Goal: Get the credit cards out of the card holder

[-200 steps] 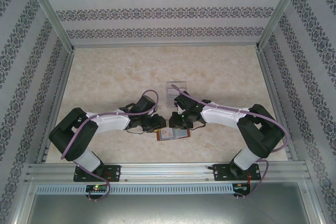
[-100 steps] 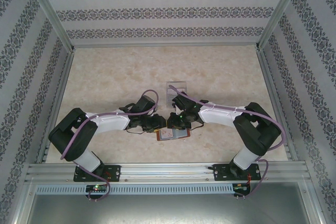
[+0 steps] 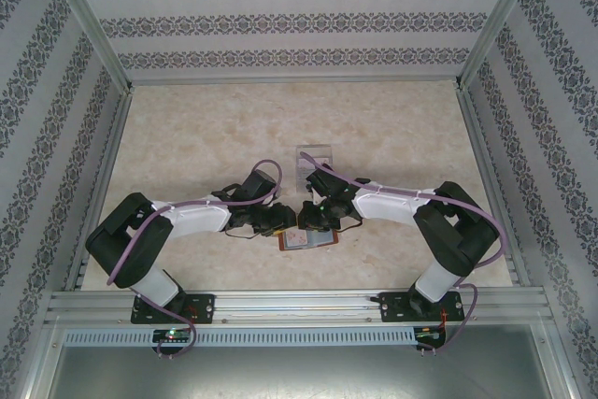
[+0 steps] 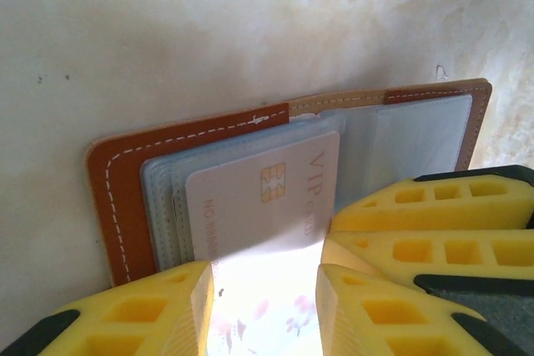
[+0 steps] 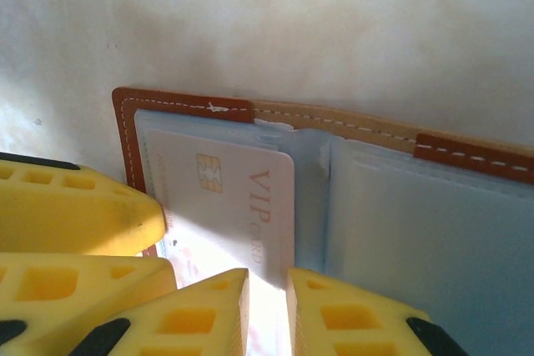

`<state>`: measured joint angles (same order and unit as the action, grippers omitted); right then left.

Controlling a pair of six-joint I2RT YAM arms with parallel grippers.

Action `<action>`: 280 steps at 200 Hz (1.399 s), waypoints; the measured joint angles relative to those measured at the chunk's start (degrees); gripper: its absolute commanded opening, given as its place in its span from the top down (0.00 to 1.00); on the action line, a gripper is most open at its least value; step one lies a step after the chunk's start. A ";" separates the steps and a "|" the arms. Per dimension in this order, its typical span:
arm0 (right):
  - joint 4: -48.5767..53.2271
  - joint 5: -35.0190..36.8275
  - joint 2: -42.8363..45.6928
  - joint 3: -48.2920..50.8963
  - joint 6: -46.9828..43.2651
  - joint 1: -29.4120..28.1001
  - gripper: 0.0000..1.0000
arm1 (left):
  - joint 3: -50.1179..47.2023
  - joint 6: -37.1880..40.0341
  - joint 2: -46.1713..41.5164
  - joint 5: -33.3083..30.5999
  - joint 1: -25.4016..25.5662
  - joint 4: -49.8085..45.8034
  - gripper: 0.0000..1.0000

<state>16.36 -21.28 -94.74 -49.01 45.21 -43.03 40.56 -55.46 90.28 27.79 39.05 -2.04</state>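
- Open reddish-brown leather card holder [image 4: 125,198] on the table [image 4: 209,31], pale plastic VIP card [image 4: 267,198] partly out of a sleeve [image 4: 409,147].
- Left gripper [image 4: 265,281]: jaws apart over the card.
- Right gripper [image 5: 267,285]: narrow, grip unclear.

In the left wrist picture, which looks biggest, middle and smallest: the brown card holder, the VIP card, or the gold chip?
Largest: card holder
Middle: VIP card, though its lower part is hidden
Smallest: gold chip

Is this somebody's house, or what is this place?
Probably a robot test booth, not a house: a left arm and right arm bolted to a metal rail, a beige tabletop, patterned panels closing it in.
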 measured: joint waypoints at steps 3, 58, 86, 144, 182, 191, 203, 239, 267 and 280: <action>0.11 0.11 0.00 0.00 -0.02 0.00 0.79 | 0.00 0.02 -0.02 0.00 0.00 -0.07 0.59; 3.10 2.49 0.28 -0.42 -0.44 0.00 0.79 | 0.00 0.02 -0.35 -0.07 0.00 -1.11 0.58; 3.54 2.80 1.53 -0.66 -0.42 0.00 0.78 | 0.11 0.09 -0.35 -0.28 0.00 -1.68 0.66; 1.46 0.98 2.01 -0.66 -0.35 0.00 0.79 | 0.22 0.42 -0.35 -0.48 0.00 -1.86 0.70; 0.57 0.57 0.59 -0.85 -0.35 0.00 0.79 | 0.24 0.42 -0.35 -0.48 0.00 -1.88 0.71; 0.59 0.59 0.17 -0.85 -0.37 0.00 0.79 | 0.24 0.44 -0.35 -0.48 0.00 -1.88 0.71; 0.68 0.61 -0.15 -0.85 -0.37 0.00 0.79 | 0.33 0.44 -0.35 -0.48 0.00 -1.88 0.71; 1.16 0.90 -0.24 -0.87 -0.42 0.00 0.77 | 0.63 0.44 -0.35 -0.46 0.00 -1.95 0.71; 1.38 1.07 -0.20 -0.87 -0.55 -0.07 0.73 | 0.85 0.44 -0.35 -0.46 0.00 -2.08 0.71; 1.64 1.36 -0.09 -0.98 -0.55 -0.26 0.71 | 0.85 0.44 -0.35 -0.48 0.00 -2.10 0.72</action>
<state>18.00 -19.92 -94.83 -50.00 44.66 -43.29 41.41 -55.02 89.93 27.31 39.05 -4.14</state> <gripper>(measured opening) 0.272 0.291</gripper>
